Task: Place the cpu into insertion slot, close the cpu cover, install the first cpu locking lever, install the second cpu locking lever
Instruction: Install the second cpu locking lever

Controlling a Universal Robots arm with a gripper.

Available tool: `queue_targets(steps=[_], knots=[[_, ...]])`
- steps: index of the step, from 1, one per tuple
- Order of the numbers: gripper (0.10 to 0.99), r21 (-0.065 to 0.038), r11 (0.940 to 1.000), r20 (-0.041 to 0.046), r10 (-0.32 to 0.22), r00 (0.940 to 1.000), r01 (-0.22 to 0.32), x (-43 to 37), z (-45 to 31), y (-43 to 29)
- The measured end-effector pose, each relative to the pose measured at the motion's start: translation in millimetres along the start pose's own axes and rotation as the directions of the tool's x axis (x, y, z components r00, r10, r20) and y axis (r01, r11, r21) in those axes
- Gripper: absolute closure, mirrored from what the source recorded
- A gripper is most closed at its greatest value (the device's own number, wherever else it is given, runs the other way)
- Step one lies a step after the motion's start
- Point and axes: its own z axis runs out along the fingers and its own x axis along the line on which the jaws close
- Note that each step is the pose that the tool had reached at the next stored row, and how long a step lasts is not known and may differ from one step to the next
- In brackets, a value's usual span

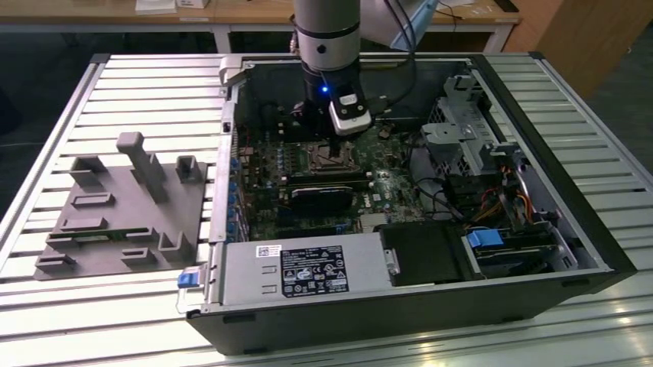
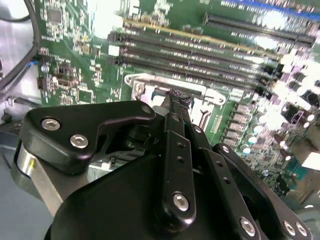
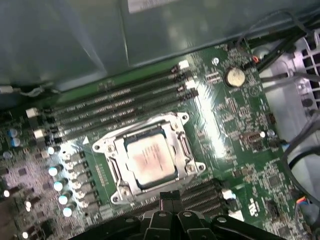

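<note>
grey fixture block (image 1: 122,206) on slatted table (image 1: 61,99) | power supply (image 1: 301,269) | drive cage (image 1: 464,138)

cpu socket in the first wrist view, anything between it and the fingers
Nothing visible does. The silver-grey square cpu sits in the metal-rimmed insertion slot with the thin silver cpu cover framing it, and the black fingers hang just beside its edge.

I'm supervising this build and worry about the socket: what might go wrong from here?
The hand hangs right at the rim of the insertion slot, so a small sideways slip may scrape the cpu seated in it. The memory slots run along two opposite sides of the socket, leaving little room for the fingers there. Loose cables lie nearby and might catch the arm.
</note>
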Motion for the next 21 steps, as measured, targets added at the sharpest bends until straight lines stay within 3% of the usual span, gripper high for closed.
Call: queue_targets(steps=[6,11,12,13,17,18,21], knots=[[0.98,0.0,1.0,0.0,0.0,1.0,0.0,-3.9,0.1,-10.6],[0.98,0.0,1.0,-0.0006,0.0,1.0,0.0,-4.2,0.2,-11.5],[0.98,0.002,1.0,-0.0065,0.0,1.0,0.0,-4.3,0.3,-11.6],[0.98,0.006,1.0,-0.0178,0.0,0.9998,0.0,-4.3,0.5,-11.6],[0.98,0.029,0.9996,-0.0824,0.0,0.9966,0.003,-4.4,1.2,-11.5],[0.98,0.031,0.9995,-0.0868,-0.001,0.9962,0.003,-4.4,1.2,-11.5],[0.98,0.031,0.9995,-0.0868,0.0,0.9962,0.003,-4.4,1.2,-11.5]])
